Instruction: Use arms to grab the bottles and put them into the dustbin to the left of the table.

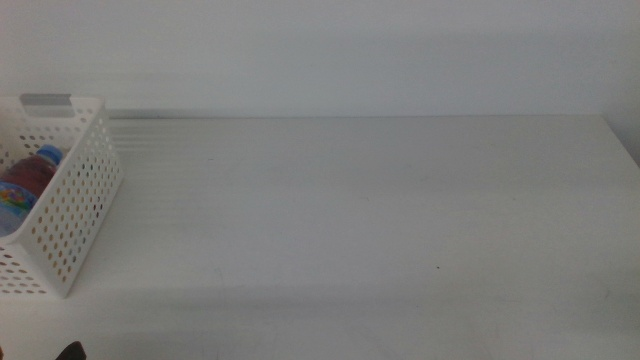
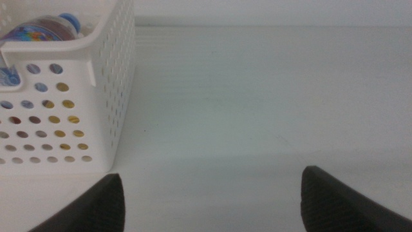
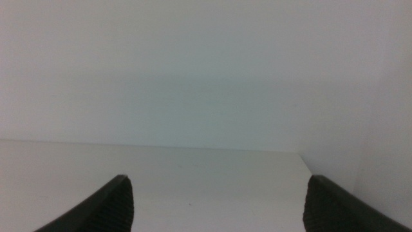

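Note:
The white perforated dustbin (image 1: 70,215) stands at the table's left edge. The clear water bottle with a blue cap (image 1: 30,180) lies inside it; it also shows in the left wrist view (image 2: 45,29). Yellow and red colours show through the dustbin's holes (image 2: 61,119) in the left wrist view, but the red can and yellow bottle cannot be made out. My left gripper (image 2: 209,203) is open and empty, low near the table's front left, beside the dustbin (image 2: 71,96). Only a dark tip of it (image 1: 70,352) shows in the middle view. My right gripper (image 3: 215,206) is open and empty, facing the wall.
The white table (image 1: 380,220) runs to the white wall at the back. Its right edge (image 1: 625,150) shows in the middle view, and a far table corner (image 3: 299,158) in the right wrist view.

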Robot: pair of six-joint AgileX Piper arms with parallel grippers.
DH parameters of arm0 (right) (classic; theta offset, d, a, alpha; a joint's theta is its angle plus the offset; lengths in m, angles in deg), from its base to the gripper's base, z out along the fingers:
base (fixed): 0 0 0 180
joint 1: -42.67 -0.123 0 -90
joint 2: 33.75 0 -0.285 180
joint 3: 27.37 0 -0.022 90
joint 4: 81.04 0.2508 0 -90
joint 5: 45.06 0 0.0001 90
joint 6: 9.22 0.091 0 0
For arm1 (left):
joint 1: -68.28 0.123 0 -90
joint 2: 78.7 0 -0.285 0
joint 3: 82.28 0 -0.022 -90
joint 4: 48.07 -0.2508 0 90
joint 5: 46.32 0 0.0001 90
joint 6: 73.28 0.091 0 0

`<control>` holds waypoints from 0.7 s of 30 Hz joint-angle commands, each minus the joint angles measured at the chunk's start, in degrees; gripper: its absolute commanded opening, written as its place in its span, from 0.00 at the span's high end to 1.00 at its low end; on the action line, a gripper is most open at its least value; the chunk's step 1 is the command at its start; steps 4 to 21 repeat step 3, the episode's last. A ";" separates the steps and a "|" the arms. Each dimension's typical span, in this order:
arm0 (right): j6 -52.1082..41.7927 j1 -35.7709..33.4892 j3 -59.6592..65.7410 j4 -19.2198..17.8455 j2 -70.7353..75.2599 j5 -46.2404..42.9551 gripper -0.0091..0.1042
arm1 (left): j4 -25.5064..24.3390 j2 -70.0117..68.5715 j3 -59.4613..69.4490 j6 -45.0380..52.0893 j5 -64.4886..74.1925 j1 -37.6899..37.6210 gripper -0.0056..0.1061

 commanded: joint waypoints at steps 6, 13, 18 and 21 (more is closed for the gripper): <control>-0.54 0.29 -0.38 -0.18 1.58 -3.97 0.25 | 0.59 -0.88 0.34 -0.74 -4.63 -0.06 0.14; -0.54 0.29 -0.38 -0.18 1.58 -3.97 0.25 | 0.59 -0.88 0.34 -0.74 -4.63 -0.06 0.14; -0.54 0.29 -0.38 -0.18 1.58 -3.97 0.25 | 0.59 -0.88 0.34 -0.74 -4.63 -0.06 0.14; -0.54 0.29 -0.38 -0.18 1.58 -3.97 0.25 | 0.59 -0.88 0.34 -0.74 -4.63 -0.06 0.14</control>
